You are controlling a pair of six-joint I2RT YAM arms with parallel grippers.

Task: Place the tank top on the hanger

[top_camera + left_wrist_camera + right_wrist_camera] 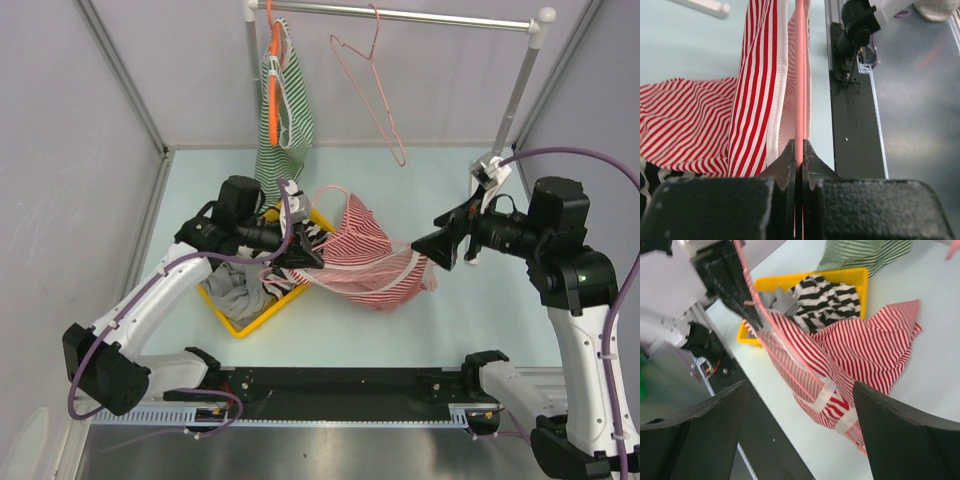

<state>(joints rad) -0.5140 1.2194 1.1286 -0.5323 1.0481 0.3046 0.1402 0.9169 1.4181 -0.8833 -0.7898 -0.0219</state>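
Note:
The tank top, with fine red and white stripes, hangs draped over a thin pink wire hanger held low above the table's middle. My left gripper is shut on the hanger; in the left wrist view the pink hanger wire runs straight out from between the closed jaws, with the tank top to its left. My right gripper stands open just right of the top's right end, touching nothing. In the right wrist view the tank top and hanger lie beyond the wide-open right gripper.
A yellow bin with grey and black-and-white striped garments sits under the left arm. At the back, a rail carries a green-striped top on an orange hanger and a second pink wire hanger.

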